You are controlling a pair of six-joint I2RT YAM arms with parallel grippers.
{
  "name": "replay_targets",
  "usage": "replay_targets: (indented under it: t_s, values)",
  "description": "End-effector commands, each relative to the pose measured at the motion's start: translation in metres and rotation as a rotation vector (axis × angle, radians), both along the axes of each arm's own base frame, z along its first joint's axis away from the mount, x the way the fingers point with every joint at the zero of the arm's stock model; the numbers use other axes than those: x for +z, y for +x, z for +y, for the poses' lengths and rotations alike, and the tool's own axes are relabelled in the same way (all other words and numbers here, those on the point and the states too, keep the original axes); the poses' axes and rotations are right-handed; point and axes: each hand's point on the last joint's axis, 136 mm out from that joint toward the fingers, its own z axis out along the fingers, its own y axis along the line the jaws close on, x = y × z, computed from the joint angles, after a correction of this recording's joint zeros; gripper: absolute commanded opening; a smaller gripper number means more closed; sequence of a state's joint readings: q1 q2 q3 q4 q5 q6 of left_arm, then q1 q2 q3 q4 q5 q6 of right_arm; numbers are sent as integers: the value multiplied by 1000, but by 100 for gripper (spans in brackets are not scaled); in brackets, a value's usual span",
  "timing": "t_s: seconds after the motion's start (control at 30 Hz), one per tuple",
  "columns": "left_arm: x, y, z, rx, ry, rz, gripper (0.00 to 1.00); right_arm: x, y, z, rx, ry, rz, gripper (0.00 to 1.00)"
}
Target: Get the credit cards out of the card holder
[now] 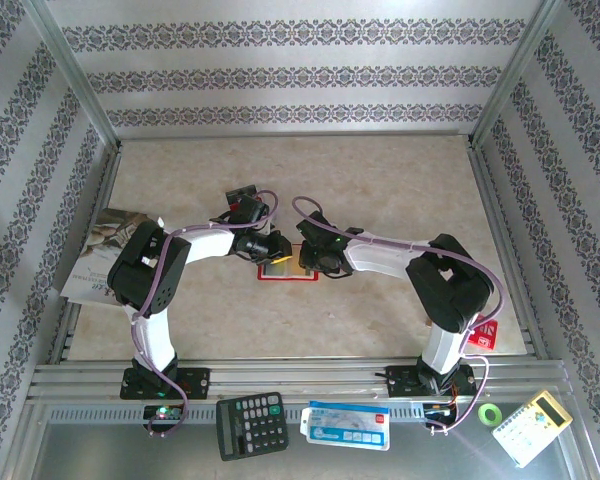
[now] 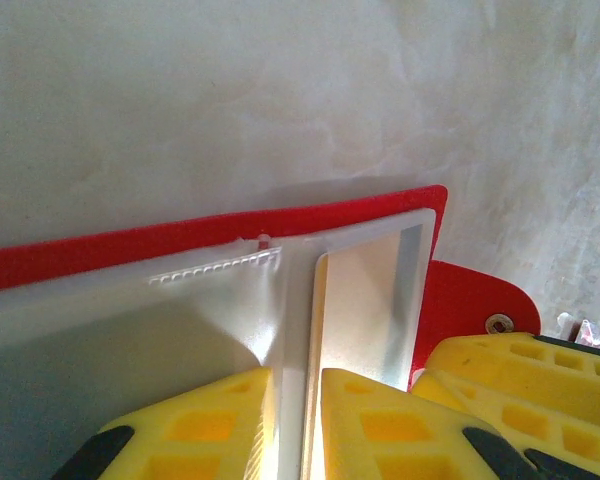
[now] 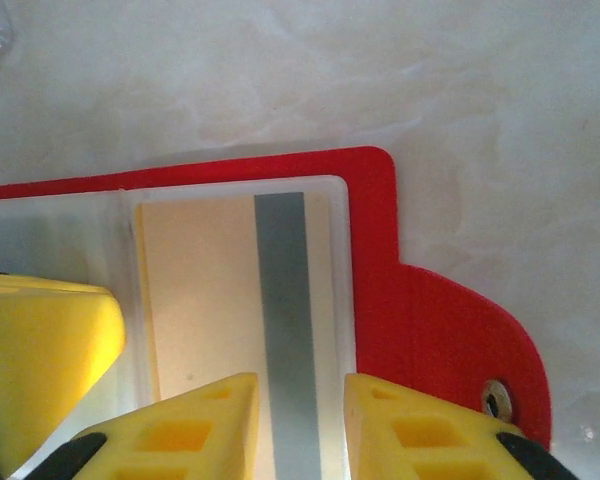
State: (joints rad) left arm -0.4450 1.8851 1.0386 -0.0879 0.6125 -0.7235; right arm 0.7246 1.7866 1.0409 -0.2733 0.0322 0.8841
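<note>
Centrally we count one card holder [image 1: 288, 277] and one tan card [image 3: 195, 300]. We cannot tell the left gripper [image 2: 297, 385] grip; the right gripper [image 3: 300, 390] stands apart.

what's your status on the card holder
Left gripper, right gripper low over open card holder, grip unclear. Tan card in pocket. Grippers crowd each other.

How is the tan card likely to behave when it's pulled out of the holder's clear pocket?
The tan card looks flat and straight-edged, so it is probably stiff, not floppy. It sits snug inside the clear pocket of the card holder, so it may drag. Its smooth face is likely slippery.
</note>
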Motion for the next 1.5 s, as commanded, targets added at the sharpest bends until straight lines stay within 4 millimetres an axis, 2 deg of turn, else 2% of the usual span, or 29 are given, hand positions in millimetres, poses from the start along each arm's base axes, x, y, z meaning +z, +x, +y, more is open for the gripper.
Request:
replay_targets:
  t_s: [0.0, 0.7, 0.83, 1.07, 1.27, 1.47]
  values:
    - [-14, -9, 4, -1, 28, 31, 20, -3, 4, 1, 4, 2, 18, 29]
    - [-5, -7, 3, 1, -74, 28, 12, -12, 1, 9, 30, 33, 46, 23]
    - [6, -4, 6, 4, -71, -4, 12, -13, 0, 7, 29, 26, 46, 23]
    - [23, -1, 23, 7, 39, -69, 13, -13, 0, 6, 26, 21, 47, 22]
    - [31, -2, 5, -6, -89, -62, 14, -14, 0, 5, 25, 19, 48, 23]
    - [20, -4, -3, -10, -122, -19, 16, -14, -1, 6, 27, 19, 51, 23]
